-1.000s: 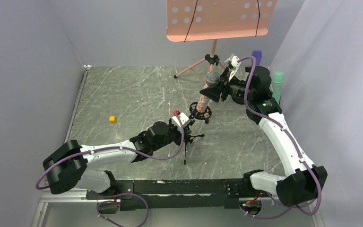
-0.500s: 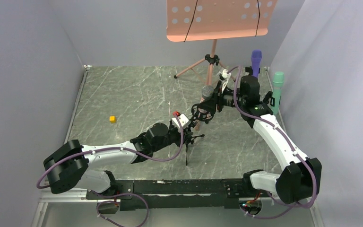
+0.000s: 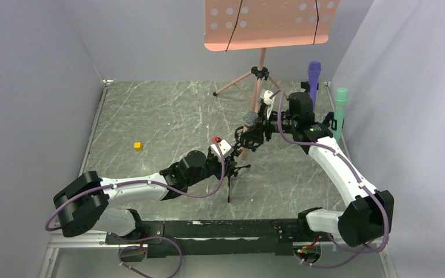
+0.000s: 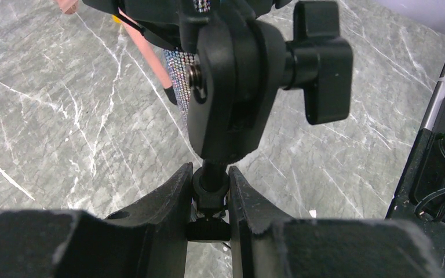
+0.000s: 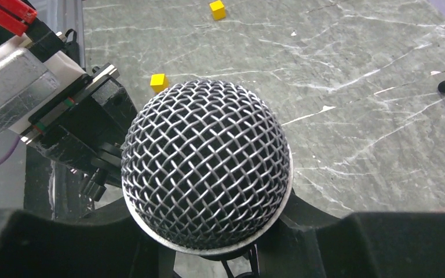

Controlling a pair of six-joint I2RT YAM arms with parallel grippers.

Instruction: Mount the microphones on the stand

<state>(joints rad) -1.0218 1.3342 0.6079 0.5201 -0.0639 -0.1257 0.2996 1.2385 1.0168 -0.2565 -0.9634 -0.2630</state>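
**Item: glitter microphone, lodged in the desk stand's ring**

Location. The glitter microphone (image 3: 250,120) stood tilted over the desk stand (image 4: 232,98). Its barrel passed down through the ring mount (image 3: 249,139) at the stand's top, with the silver mesh head above the ring. How deep it sat could not be read.

Holders. Your right gripper (image 5: 208,258) was opening around the barrel just under the head. Your left gripper (image 4: 210,180) was clamped on the stand's thin stem, directly below its knobbed clamp block.

Others. The purple microphone (image 3: 314,74) and the mint-green microphone (image 3: 340,104) stood upright well beyond the stand, to its right. Neither was held.

Handling, as judged. The microphone read as a rigid stick, likely head-heavy, so it was apt to tip in a loose ring. The glitter sleeve looked to offer fair friction. The mesh head probably dented easily, so you were best placed on the barrel, never on the mesh. The stand looked light and top-loaded, which made the pinned stem the sound hold while the barrel went home.
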